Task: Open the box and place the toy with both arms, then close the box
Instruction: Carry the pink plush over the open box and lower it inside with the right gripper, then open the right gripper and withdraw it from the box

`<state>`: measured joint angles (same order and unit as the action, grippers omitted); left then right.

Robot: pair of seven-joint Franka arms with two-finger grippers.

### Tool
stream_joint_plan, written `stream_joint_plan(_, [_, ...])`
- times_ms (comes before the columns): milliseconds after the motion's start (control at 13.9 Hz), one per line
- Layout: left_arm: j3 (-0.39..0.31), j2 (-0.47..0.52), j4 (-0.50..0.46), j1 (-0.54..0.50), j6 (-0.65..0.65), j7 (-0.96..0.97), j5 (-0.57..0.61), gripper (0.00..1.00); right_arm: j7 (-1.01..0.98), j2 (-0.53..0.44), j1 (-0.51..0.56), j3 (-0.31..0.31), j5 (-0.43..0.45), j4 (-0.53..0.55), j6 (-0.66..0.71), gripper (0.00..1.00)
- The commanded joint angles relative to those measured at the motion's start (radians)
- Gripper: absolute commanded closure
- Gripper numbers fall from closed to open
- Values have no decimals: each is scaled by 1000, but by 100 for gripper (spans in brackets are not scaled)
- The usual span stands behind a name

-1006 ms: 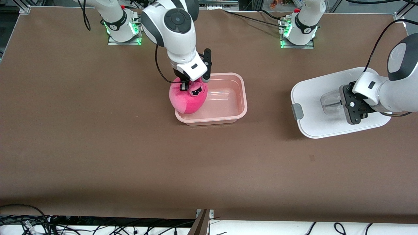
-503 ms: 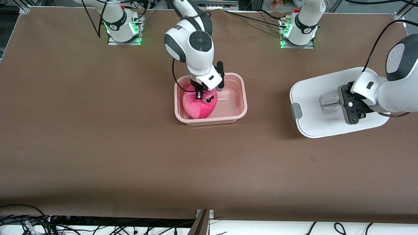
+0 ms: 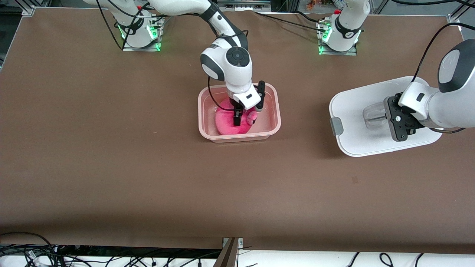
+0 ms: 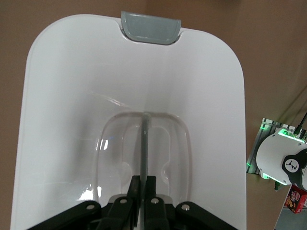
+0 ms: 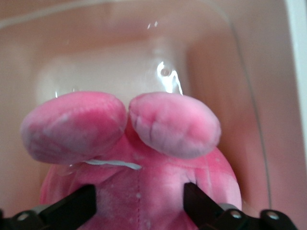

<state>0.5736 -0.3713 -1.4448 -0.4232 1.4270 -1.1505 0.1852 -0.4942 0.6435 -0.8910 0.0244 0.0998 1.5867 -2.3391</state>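
- Right gripper (image 3: pixel 245 116): fingers (image 5: pixel 72 206) spread wide, one on each side of the toy (image 3: pixel 232 124); pads sit at the plush's flanks, can't confirm a firm pinch.
- Toy is down inside the box (image 3: pixel 202 111), at the end toward the right arm, close to the wall nearer the front camera. Right wrist view shows two rounded pink lobes of the plush (image 5: pixel 139 143) above the fingers, with the tub's pale pink floor around them.
- Right arm reaches from its base down into the open tub, wrist over the box's middle.
- Left gripper (image 3: pixel 399 124): fingers (image 4: pixel 135 184) pinched tight on the thin clear bar of the lid's handle (image 4: pixel 145 139).
- Lid (image 3: pixel 356 111) is off the box, held in the air toward the left arm's end of the table, well apart from the tub; grey clip (image 3: pixel 337 126) on the edge facing the box.
- Box sits open mid-table on the brown table (image 3: pixel 148 178).
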Motion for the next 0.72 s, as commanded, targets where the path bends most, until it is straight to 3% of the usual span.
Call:
stream_joint_plan(0, [14,-17,20,9,-17,-15,23,100,97,16,-6,9,-3,-39,-9,0])
stream_joint_plan(216, [14,-34,23,20,-19,-18,11,100,134,-54,21,17,-55,-33,29,0])
stream_joint_plan(431, [17,-32,29,46,-23,-20,10,100,126,-181,102,46,-132,-37,217,0])
stream_joint_plan(647, [20,-41,27,64,-20,-15,7,100,123,-278,152,133,-135,-37,271,0])
